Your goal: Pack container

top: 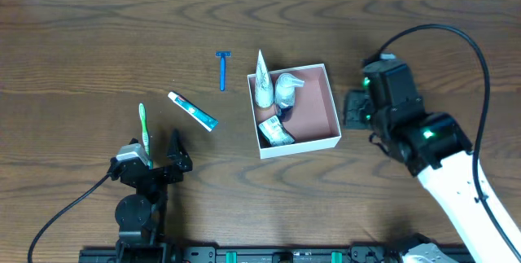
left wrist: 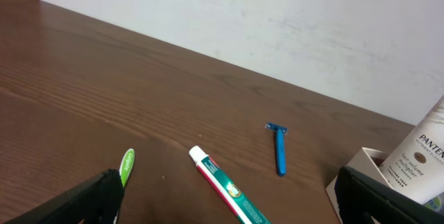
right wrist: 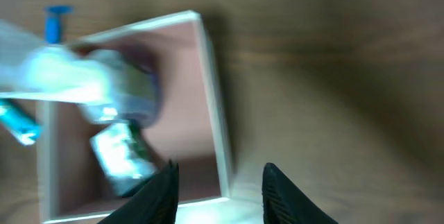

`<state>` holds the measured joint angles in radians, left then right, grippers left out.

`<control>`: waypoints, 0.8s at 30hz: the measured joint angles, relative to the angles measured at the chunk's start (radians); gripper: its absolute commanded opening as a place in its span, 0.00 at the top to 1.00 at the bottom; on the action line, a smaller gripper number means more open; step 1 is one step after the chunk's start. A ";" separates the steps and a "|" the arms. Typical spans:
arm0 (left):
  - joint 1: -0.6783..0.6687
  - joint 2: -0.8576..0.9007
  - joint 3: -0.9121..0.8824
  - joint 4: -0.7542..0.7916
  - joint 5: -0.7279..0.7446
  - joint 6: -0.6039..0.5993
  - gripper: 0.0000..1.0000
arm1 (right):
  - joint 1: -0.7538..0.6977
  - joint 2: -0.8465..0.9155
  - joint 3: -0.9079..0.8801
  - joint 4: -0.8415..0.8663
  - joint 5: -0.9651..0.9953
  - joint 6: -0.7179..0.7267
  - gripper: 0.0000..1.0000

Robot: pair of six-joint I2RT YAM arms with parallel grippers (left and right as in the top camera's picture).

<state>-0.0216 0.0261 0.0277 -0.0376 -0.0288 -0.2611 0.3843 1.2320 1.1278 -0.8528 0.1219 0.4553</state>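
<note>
the left gripper (top: pixel 156 155) rests low at the near edge of the table (top: pixel 81 43), its jaws spread wide and holding nothing. a green toothbrush (top: pixel 144 129) lies on the table with its near end just beside one finger of this gripper. a little further out is a white and green toothpaste tube (top: pixel 193 110), lying at a slant, and beyond it a blue razor (top: pixel 222 69), apart from both.

the right gripper (top: pixel 356 108) hangs just beside the right wall of the container (top: pixel 319 115), also with its jaws apart and empty. the right wrist view is blurred, but the two fingertips seem to stand on either side of the container's near corner, not touching it.

the container stands on the table right of the middle, between the razor and the right gripper. inside it, the left half is filled: a white pantene tube (top: pixel 262 84) leans with its pointed end over the far left corner, a pale rounded bottle (top: pixel 287 88) lies next to it, and a small silvery packet (top: pixel 277 131) sits in the near left corner. the right half of the pinkish floor is bare.
</note>
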 measured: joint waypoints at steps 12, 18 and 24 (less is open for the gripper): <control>0.000 0.000 0.000 0.000 0.000 0.000 0.02 | -0.058 0.138 -0.124 0.042 -0.023 0.007 0.62; 0.000 0.000 0.000 0.000 0.000 0.000 0.02 | -0.058 0.187 -0.162 0.069 -0.051 0.008 0.63; 0.000 0.000 0.000 0.000 0.000 0.000 0.02 | -0.056 0.189 -0.175 0.093 -0.101 0.008 0.63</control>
<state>-0.0216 0.0261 0.0277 -0.0376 -0.0288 -0.2611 0.3286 1.4208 0.9531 -0.7601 0.0204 0.4629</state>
